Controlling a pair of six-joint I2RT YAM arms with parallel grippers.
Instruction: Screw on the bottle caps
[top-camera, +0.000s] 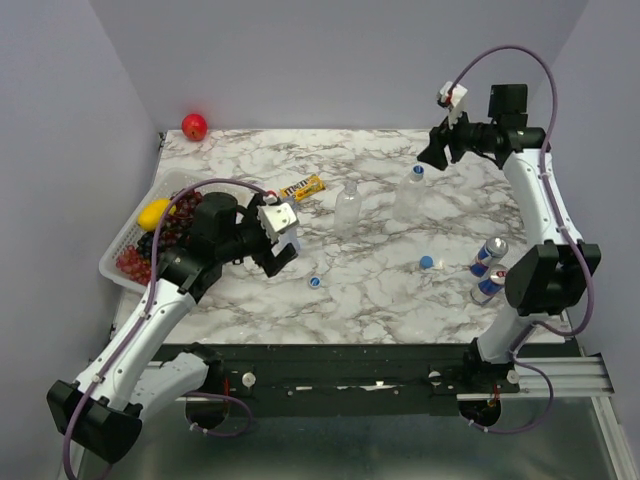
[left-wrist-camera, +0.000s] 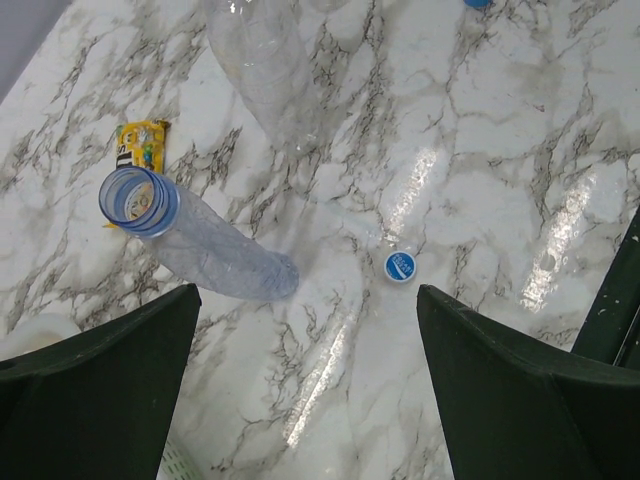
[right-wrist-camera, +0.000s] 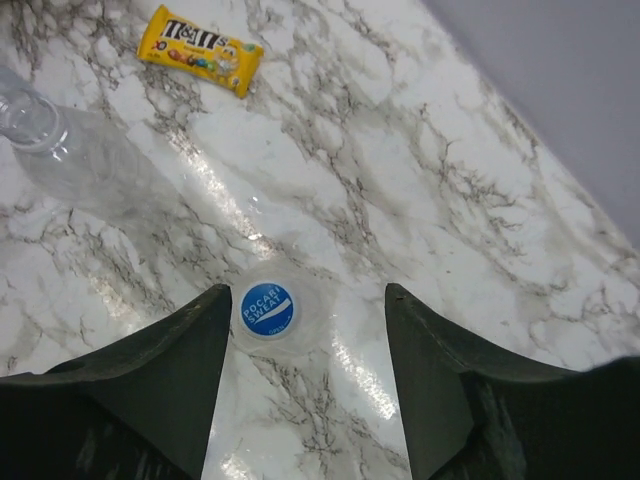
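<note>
A wide clear bottle (top-camera: 411, 196) stands at the back right with a blue cap (top-camera: 418, 171) on its neck. My right gripper (top-camera: 440, 152) hovers right above it, open. In the right wrist view that cap (right-wrist-camera: 268, 308) lies between the spread fingers, close to the left one and free of both. A second wide bottle (top-camera: 347, 206) stands uncapped mid-table. The slim blue-tinted bottle (left-wrist-camera: 215, 250) stands uncapped just ahead of my left gripper (left-wrist-camera: 308, 300), which is open and empty. Loose caps lie at the front middle (top-camera: 315, 282) and to its right (top-camera: 427, 263).
A white basket (top-camera: 118, 250) with grapes and a lemon (top-camera: 155, 213) sits at the left edge. A red apple (top-camera: 194, 126) lies in the back left corner. A yellow candy packet (top-camera: 302, 187) lies behind the bottles. Two drink cans (top-camera: 489, 257) stand by the right arm.
</note>
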